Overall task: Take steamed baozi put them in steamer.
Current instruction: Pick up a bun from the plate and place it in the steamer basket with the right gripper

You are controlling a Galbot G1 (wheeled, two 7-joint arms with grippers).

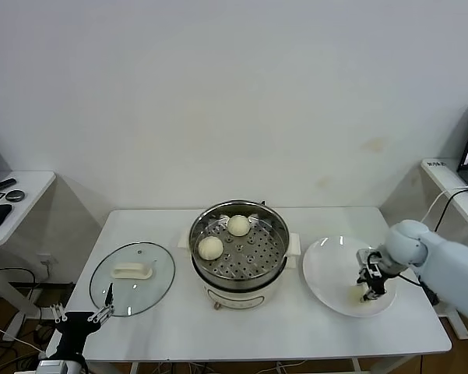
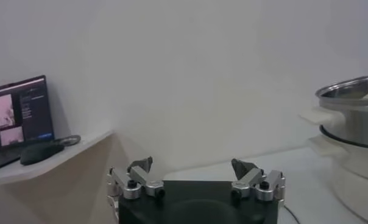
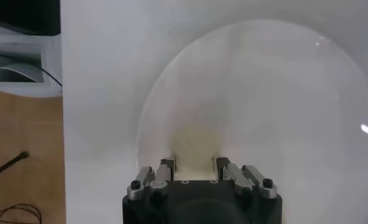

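Observation:
The steel steamer (image 1: pixel 274 234) stands mid-table with two pale baozi (image 1: pixel 238 225) (image 1: pixel 210 247) on its perforated tray. My right gripper (image 1: pixel 370 290) is down on the white plate (image 1: pixel 331 269) at the right. In the right wrist view its fingers (image 3: pixel 169 163) press against both sides of a cream baozi (image 3: pixel 195 143) that rests on the plate (image 3: pixel 281 91). My left gripper (image 1: pixel 82 313) is parked well above the table's front left corner, open and empty. The left wrist view shows that gripper (image 2: pixel 193 164) and the steamer's side (image 2: pixel 354 109).
The glass lid (image 1: pixel 132 278) with its white handle lies flat left of the steamer, close to my left gripper. Side desks stand at the far left (image 1: pixel 15 195) and the far right (image 1: pixel 452 175). A wall is behind the table.

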